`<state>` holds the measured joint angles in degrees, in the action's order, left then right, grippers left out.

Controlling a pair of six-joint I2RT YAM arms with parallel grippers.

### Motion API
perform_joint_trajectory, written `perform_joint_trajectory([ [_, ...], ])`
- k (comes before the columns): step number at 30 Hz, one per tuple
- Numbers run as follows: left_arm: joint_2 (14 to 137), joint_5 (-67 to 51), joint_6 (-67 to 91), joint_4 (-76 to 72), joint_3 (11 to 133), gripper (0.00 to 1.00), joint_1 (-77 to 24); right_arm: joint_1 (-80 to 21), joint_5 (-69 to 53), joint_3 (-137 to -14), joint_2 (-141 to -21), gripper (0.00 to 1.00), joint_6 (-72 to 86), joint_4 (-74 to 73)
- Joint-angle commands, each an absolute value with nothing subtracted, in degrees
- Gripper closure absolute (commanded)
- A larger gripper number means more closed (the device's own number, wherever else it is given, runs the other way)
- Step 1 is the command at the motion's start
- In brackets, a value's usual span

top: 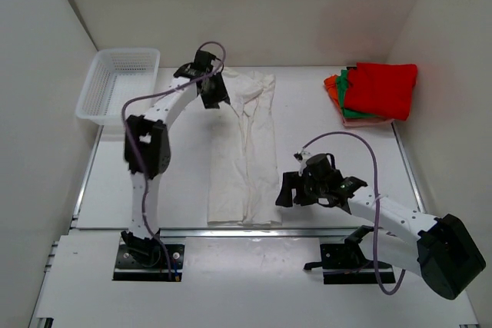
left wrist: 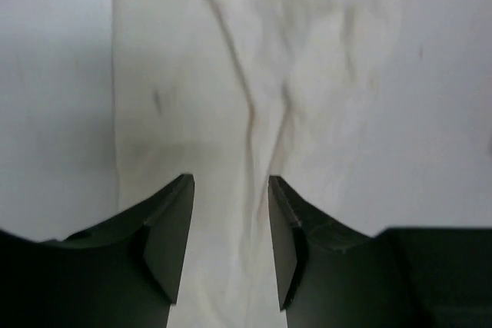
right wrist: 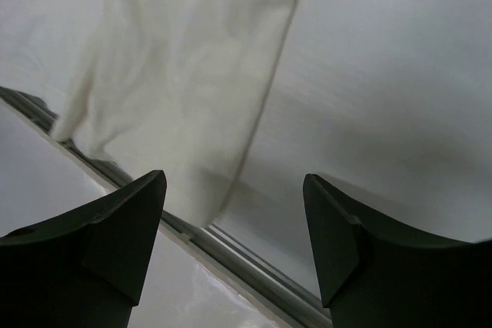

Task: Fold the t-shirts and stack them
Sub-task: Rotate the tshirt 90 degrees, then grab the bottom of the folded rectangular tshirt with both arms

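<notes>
Bench [top: 330, 144] is carrying your white t-shirt [top: 244, 151]; your left gripper [top: 217, 101] at its eleven o'clock and right gripper [top: 286, 190] at four o'clock are hanging released.

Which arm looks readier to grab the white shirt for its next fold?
Probably left: the left gripper, open, hangs over the far end of the white shirt; the right gripper, also open, sits off beside its near end.
</notes>
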<state>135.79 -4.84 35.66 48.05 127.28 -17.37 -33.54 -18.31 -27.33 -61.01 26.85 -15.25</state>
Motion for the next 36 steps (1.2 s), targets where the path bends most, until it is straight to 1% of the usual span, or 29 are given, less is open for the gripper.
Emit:
perform_joint_trajectory([
  [1,105.67,-5.34,30.48,38.77,90.45,0.45,-22.58,-37.43,-11.00,-22.86,-58.45,0.30,35.85,-12.22],
  [2,95.20,-8.49,34.33,33.97,73.99,0.44,-22.15,-39.79,-9.68,-22.50,-58.36,0.29,37.16,-12.39],
  [3,90.31,-12.44,37.50,26.01,61.30,0.37,-20.84,-41.82,-8.01,-21.89,-58.19,0.28,39.87,-12.65],
  [4,82.52,-13.87,38.49,23.06,56.65,0.33,-19.53,-42.97,-7.39,-20.93,-57.75,0.28,41.73,-12.48],
  [5,75.92,-12.67,38.93,23.03,50.16,0.32,-19.69,-45.24,-6.43,-20.57,-57.57,0.27,42.79,-11.96],
  [6,73.33,-9.87,38.94,24.16,47.84,0.33,-20.73,-46.74,-5.72,-19.78,-57.39,0.27,44.89,-11.43],
  [8,64.73,-10.37,39.46,24.61,39.15,0.34,-21.27,-48.60,-5.54,-18.29,-57.13,0.27,47.46,-10.38],
  [12,57.50,-9.14,38.15,27.59,29.73,0.34,-20.74,-50.88,-6.15,-16.88,-56.69,0.26,50.36,-10.20],
  [15,54.41,-12.29,40.24,25.58,23.66,0.33,-21.44,-53.25,-5.71,-16.35,-56.25,0.28,52.55,-9.93],
  [16,53.88,-12.22,40.78,24.62,22.16,0.33,-23.01,-54.04,-5.71,-15.65,-56.42,0.28,53.43,-9.41],
  [21,50.54,-15.46,47.10,20.48,15.48,0.35,-27.06,-56.33,-5.80,-15.73,-58.53,0.29,54.66,-8.53],
  [23,50.01,-15.65,48.77,18.73,14.77,0.36,-29.17,-56.60,-6.77,-15.64,-59.93,0.30,54.66,-7.04],
  [25,50.53,-14.94,48.96,18.28,14.76,0.35,-30.23,-56.95,-6.94,-16.17,-62.04,0.31,54.23,-6.24],
  [28,53.17,-15.47,48.86,17.84,15.64,0.36,-31.72,-58.09,-7.03,-18.18,-64.94,0.41,53.26,-6.68],
  [29,53.78,-15.12,49.22,17.75,16.08,0.37,-32.69,-57.83,-6.94,-18.63,-65.47,0.54,52.83,-7.20],
  [30,54.49,-15.29,49.22,18.01,16.34,0.37,-33.22,-58.09,-6.94,-18.63,-65.39,0.62,52.74,-7.03],
  [31,54.84,-15.03,49.57,18.37,16.61,0.38,-34.44,-57.75,-6.68,-18.72,-65.39,0.75,53.26,-7.38],
  [32,55.19,-15.03,49.66,18.63,16.52,0.44,-35.58,-57.40,-6.77,-18.29,-64.78,0.86,52.83,-7.30],
  [33,55.20,-15.29,49.57,18.81,16.18,0.64,-35.86,-57.13,-7.20,-17.93,-64.17,0.95,52.74,-7.29],
  [34,54.85,-16.51,49.57,18.81,15.04,0.79,-35.86,-56.87,-7.38,-18.28,-63.81,0.99,52.21,-7.82],
  [35,54.23,-17.39,49.66,18.90,14.59,1.00,-36.03,-57.13,-7.64,-18.46,-63.46,1.00,51.69,-8.69],
  [36,53.18,-17.58,49.83,19.59,13.72,1.00,-36.56,-57.39,-7.99,-18.81,-62.67,1.00,51.51,-9.22],
])
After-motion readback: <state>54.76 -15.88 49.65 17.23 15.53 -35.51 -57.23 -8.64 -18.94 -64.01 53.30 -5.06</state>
